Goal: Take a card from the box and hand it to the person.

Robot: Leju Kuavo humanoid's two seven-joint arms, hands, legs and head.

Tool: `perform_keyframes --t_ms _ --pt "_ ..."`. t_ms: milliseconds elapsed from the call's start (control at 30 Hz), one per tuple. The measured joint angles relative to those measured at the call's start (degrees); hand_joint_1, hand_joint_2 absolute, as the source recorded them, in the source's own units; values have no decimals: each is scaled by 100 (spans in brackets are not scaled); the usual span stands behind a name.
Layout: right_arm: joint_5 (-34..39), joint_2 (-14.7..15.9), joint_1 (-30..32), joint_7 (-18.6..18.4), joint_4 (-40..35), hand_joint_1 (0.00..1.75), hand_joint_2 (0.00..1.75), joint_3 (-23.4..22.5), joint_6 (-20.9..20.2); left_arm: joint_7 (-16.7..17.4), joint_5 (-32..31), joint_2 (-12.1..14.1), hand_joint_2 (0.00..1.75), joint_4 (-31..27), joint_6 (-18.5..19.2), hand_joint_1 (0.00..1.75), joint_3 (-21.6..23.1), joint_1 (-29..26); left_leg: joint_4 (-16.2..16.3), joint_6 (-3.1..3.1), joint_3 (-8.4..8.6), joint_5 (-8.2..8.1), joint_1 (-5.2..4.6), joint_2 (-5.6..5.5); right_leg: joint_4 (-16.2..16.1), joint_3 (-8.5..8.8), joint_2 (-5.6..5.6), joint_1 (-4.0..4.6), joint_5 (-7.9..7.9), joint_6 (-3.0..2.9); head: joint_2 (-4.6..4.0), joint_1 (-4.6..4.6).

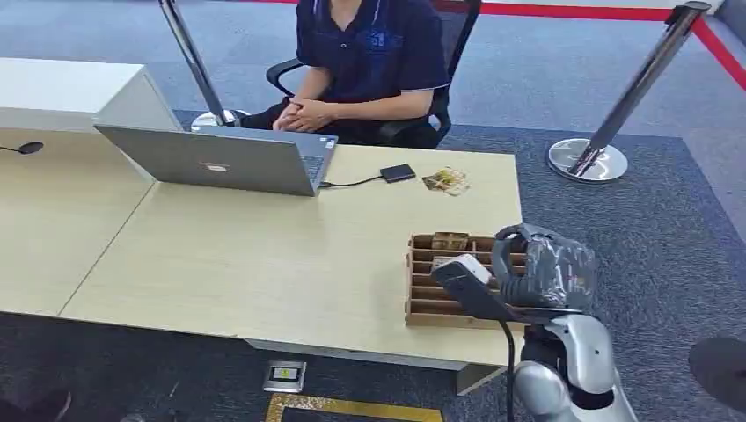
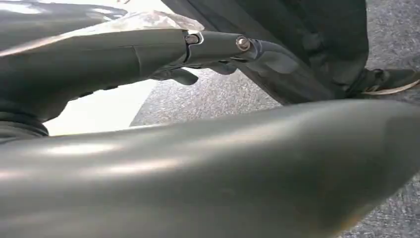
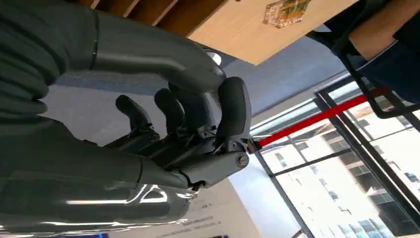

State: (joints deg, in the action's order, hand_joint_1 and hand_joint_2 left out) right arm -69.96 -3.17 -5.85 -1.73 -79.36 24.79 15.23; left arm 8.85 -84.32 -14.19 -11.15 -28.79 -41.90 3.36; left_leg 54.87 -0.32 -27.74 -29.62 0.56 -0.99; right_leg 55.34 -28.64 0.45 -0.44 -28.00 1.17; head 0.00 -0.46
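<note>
From the head view, the right hand (image 1: 547, 272) hangs over the right end of the wooden box (image 1: 440, 281) near the table's (image 1: 264, 255) front edge. One card (image 1: 449, 240) stands in the box's far slot, apart from the hand; another card (image 1: 445, 181) lies farther off, near the seated person (image 1: 369, 53).

In the left wrist view, the left hand (image 2: 208, 54) has straight fingers, holding nothing.

In the right wrist view, the right hand's fingers (image 3: 233, 109) curl inward, empty.
</note>
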Motion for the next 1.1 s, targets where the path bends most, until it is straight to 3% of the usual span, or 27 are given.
perform_keyframes --t_ms 33,67,100,133,200,267,600,1100 --pt "0 7 0 -4 20 122 175 2 0 0 2 0 0 0 0 0 0 0 0 0 0 0 0 0 0 0 0 0 0 0 0 2" --pt "0 15 1 -17 37 106 175 2 2 0 2 0 0 0 0 0 0 0 0 0 0 0 0 0 0 0 0 0 0 0 0 0" --pt "0 20 2 -20 50 80 175 4 2 0 2 0 0 0 0 0 0 0 0 0 0 0 0 0 0 0 0 0 0 0 0 2" --pt "0 28 5 -24 70 80 175 4 4 0 2 0 0 2 0 0 0 0 0 0 0 0 0 0 0 0 0 0 0 0 0 0" --pt "-24 44 11 -37 103 59 175 15 7 0 2 0 0 2 0 0 0 0 0 0 0 0 0 0 0 0 0 0 0 0 0 2" --pt "-76 59 15 -57 131 56 175 48 9 0 2 0 0 2 0 0 0 0 0 0 0 0 0 0 0 -1 0 0 0 0 0 0" --pt "-229 55 -94 -74 470 63 175 345 -107 0 -13 0 0 2 0 0 0 0 0 0 0 0 0 0 1 0 0 0 0 0 0 0" --pt "-354 -251 -348 -325 1125 72 175 724 -256 15 -90 0 0 4 26 0 2 3 -1 0 -1 0 0 0 1 1 0 0 0 -1 0 0"
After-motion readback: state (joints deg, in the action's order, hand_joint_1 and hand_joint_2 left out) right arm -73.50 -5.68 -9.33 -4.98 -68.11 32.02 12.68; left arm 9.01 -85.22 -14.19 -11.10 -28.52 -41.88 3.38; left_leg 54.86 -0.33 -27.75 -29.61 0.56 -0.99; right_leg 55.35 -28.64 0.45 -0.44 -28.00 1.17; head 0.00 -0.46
